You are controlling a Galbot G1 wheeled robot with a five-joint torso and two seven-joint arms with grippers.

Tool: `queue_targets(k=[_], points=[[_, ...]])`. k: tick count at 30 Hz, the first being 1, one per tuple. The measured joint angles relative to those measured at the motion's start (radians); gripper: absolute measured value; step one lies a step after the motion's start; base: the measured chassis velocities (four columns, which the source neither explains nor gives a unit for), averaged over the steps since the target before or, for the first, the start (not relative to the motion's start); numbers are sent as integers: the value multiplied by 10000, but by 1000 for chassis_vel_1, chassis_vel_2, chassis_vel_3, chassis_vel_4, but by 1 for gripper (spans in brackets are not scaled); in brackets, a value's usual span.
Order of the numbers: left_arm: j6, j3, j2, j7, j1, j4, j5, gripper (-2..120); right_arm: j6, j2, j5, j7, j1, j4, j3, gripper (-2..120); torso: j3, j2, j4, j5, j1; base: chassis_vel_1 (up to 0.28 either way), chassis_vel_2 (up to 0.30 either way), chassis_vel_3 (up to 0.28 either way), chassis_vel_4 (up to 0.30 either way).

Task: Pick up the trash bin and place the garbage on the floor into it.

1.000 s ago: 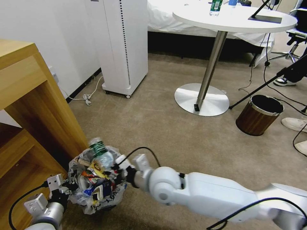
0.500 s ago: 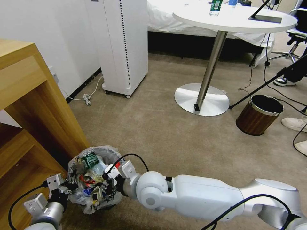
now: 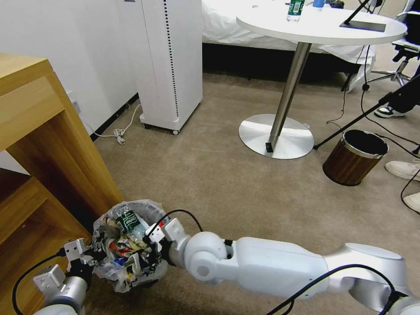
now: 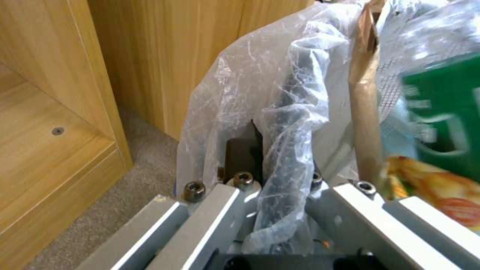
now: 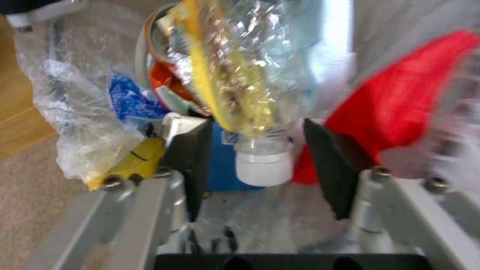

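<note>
Bottle (image 3: 128, 222) w/ green label sits on top of the garbage heap in the trash bin (image 3: 129, 280), near-left in the head view, right by the wooden cabinet (image 3: 48, 144). Its cap end lies between the spread pads of the right gripper (image 5: 257, 159); body runs straight away from that gripper, so the long axis is roughly in line w/ the gripper's reach. In the right wrist view there's a gap on both sides of the white cap (image 5: 263, 167), so the jaws are released, not clamping. Red wrapper (image 5: 400, 101) just beside the bottle, blue scrap (image 5: 131, 101) on the other side.

Left gripper (image 4: 277, 180) is clenched on the bin's black rim thru the crinkly liner bag (image 4: 235, 97), at the near-left side of the bin. Can't tell if the bin is lifted clear of the floor or resting on it.

Judgement: bottle looks dropped in, and no litter shows on the open carpet, so the job looks nearly done. Right arm is the one at the bottle; a clear exit would be straight back along the bottle's axis, away from the liner.
</note>
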Motion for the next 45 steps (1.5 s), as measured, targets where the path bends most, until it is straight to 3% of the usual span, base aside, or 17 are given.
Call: queue_targets(k=[9,12,14,18,22,23,25,28,32,35,36,39,45], points=[[-1,80,-80,11,-10,30,54,1,772,-708,-1411,-1232,-112,342,95,82,0,0,0,0,0,0,0,0,0],[0,77,-99,24,20,29,64,1,1694,-715,-2301,-2128,-205,185,12,96,0,0,0,-1,0,0,0,0,0],[-3,75,-111,30,29,28,71,1,1887,-688,-2433,-2293,-221,138,-15,97,0,0,0,-3,0,0,0,0,0],[-20,74,-167,52,49,26,108,1,3411,-343,-3303,-3252,-345,-283,-229,100,0,0,3,-3,0,0,0,0,0],[-21,67,-158,53,34,44,109,1,4145,-267,-3733,-3732,-451,-438,-205,100,0,0,3,-2,0,0,0,0,0],[-21,54,-115,52,-3,85,98,1,4734,-368,-3854,-4170,-651,-395,143,100,0,0,3,-2,0,0,0,0,0],[-21,49,-96,49,-15,102,92,1,4972,-461,-3896,-4334,-741,-327,354,100,0,0,2,-2,0,0,0,0,0],[-21,-33,-104,48,97,121,91,1,5968,-970,-3725,-4871,-985,276,1506,100,0,0,-2,-2,0,0,0,0,0],[-21,-105,-120,42,187,43,98,1,6067,-1250,-3470,-4924,-1080,726,2214,100,1,0,6,-2,0,0,0,0,0],[79,-174,-47,-29,359,-188,51,1,5945,-1895,-3036,-4945,-1429,1618,3962,100,0,0,-3,2,0,0,0,0,0],[79,-174,-47,-29,359,-188,51,1,5945,-1895,-3036,-4945,-1429,1618,3962,100,0,0,-3,2,0,0,0,0,0],[230,-190,48,-84,569,-318,-9,1,5817,-2363,-2792,-4899,-1967,2204,5505,100,0,0,0,0,0,0,0,0,0],[423,-200,118,-170,1012,-603,-186,1,5750,-2783,-2500,-4876,-2590,2797,7295,100,-1,0,1,1,0,0,0,0,0]])
